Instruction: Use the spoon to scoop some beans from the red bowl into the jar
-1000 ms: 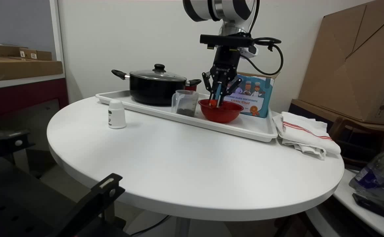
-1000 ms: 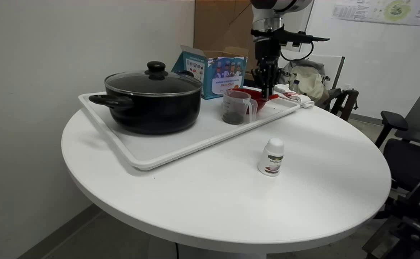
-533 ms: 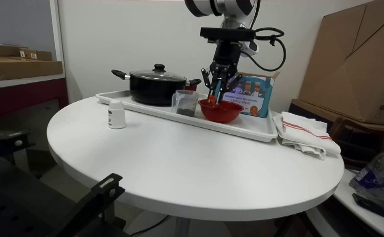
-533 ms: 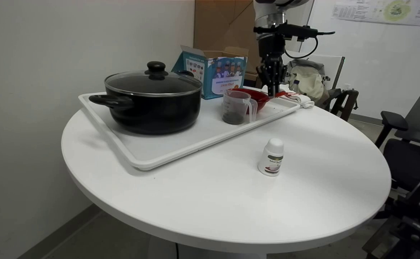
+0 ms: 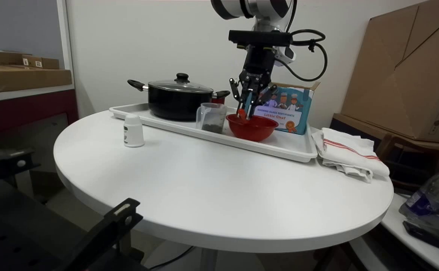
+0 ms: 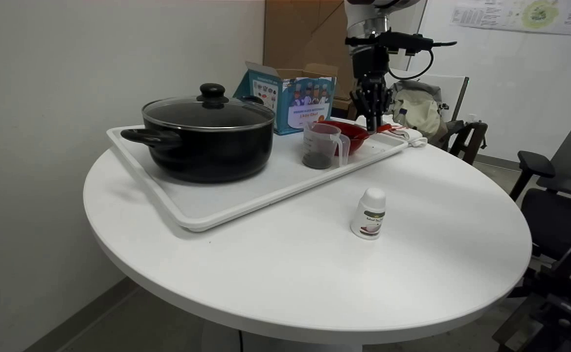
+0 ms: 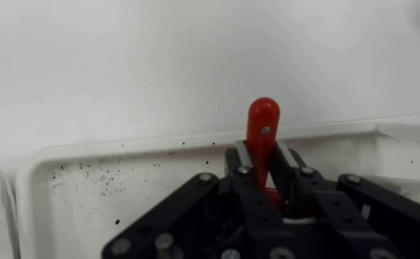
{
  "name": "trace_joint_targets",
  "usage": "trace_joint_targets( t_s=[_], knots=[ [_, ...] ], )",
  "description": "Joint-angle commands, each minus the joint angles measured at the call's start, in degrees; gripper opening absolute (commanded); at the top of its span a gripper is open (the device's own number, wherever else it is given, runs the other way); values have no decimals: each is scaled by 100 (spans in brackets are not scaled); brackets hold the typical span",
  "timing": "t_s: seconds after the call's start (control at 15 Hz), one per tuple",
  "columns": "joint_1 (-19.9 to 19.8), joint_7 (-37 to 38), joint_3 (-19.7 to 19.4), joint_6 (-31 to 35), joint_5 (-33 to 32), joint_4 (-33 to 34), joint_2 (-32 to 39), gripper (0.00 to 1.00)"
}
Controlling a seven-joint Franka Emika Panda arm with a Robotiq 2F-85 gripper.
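Note:
My gripper (image 5: 245, 113) is shut on the red handle of the spoon (image 7: 263, 117), above the near rim of the red bowl (image 5: 255, 130). The handle sticks out past the fingertips; it also shows in an exterior view (image 6: 384, 128). The spoon's head is hidden in or behind the bowl and jaws. The bowl also shows behind the jar in an exterior view (image 6: 354, 134); its contents are out of sight. The jar, a clear measuring cup with a handle (image 5: 212, 114), stands beside the bowl with dark small contents at its bottom (image 6: 317, 160).
A white tray (image 6: 226, 210) holds the bowl, jar and a black lidded pot (image 6: 212, 151). Dark specks (image 7: 102, 176) lie on the tray. A blue box (image 5: 283, 109) stands behind the bowl. A folded towel (image 5: 349, 150) and a white bottle (image 5: 133, 131) are on the table.
My gripper has risen a little with the spoon, mostly in the first half second. The spoon's handle now angles more out over the bowl's rim. The bowl has shifted very slightly. The jar has not moved.

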Motion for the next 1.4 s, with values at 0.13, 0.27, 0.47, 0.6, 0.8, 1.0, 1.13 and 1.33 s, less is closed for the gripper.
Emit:
trace_joint_targets(
  t_s=[0.13,0.27,0.47,0.6,0.8,1.0,1.13,1.33],
  knots=[
    [139,-32,-20,-26,-234,-243,-319,10],
    [181,-51,-5,30,-285,-394,-502,10],
    [216,-90,18,56,-291,-608,-801,10],
    [206,-155,42,70,-251,-771,-1025,10],
    [228,-230,56,119,-283,-1099,-1391,10],
    [307,-237,71,182,-392,-1392,-1653,10],
    [401,-187,95,207,-542,-1553,-1772,10],
    [579,-95,150,204,-742,-1669,-1831,10]
  ],
)
